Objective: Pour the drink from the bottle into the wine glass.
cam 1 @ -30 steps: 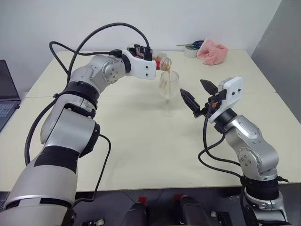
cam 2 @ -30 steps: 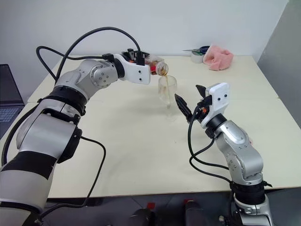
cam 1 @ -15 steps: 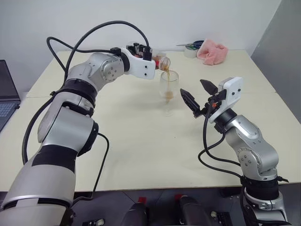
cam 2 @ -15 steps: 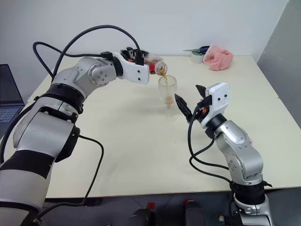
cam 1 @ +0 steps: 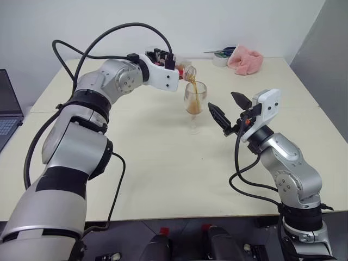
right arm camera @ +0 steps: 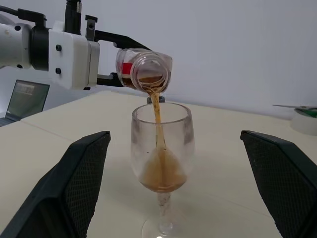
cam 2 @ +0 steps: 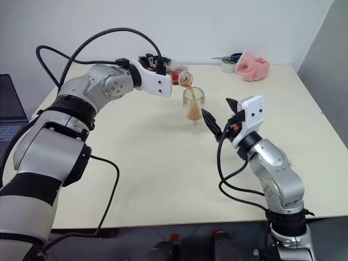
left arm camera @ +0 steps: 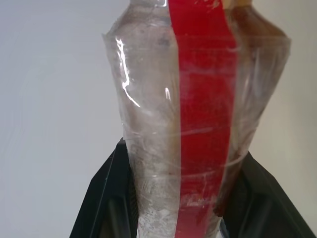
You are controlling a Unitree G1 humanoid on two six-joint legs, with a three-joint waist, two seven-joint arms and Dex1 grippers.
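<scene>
Our left tool (cam 1: 176, 68) is clamping the bottle (cam 1: 186, 70) by its body, holding it tipped nearly level with the mouth over the rim of the wine glass (cam 1: 194, 103). In the left wrist view the two black fingers (left arm camera: 106, 198) are pressing either side of the clear plastic, across the red label strip (left arm camera: 203, 124). Our right tool (cam 1: 227, 111) is hanging with its jaws spread wide and nothing between them, just beside the glass but not touching it.

We are judging the bottle to be light and thin-walled: the plastic looks creased under the grip, so it is probably yielding to pressure, and a harder squeeze could push liquid out faster than we want. The mid-body hold looks right, since it keeps the mouth free.

The glass is standing upright on the counter (cam 1: 163, 163) on its round foot. We are treating it as fragile and top-heavy, with a narrow stem; if we needed to steady it, the stem or the foot would be the place, not the thin bowl.

The drink (right arm camera: 159, 176) is running in a thin amber stream from the bottle's mouth into the bowl, and it is pooling in the lower part, well under the rim. Some liquid is showing at the bottle's neck; how much remains further back we cannot tell. We are judging the pour to be partway done.
</scene>
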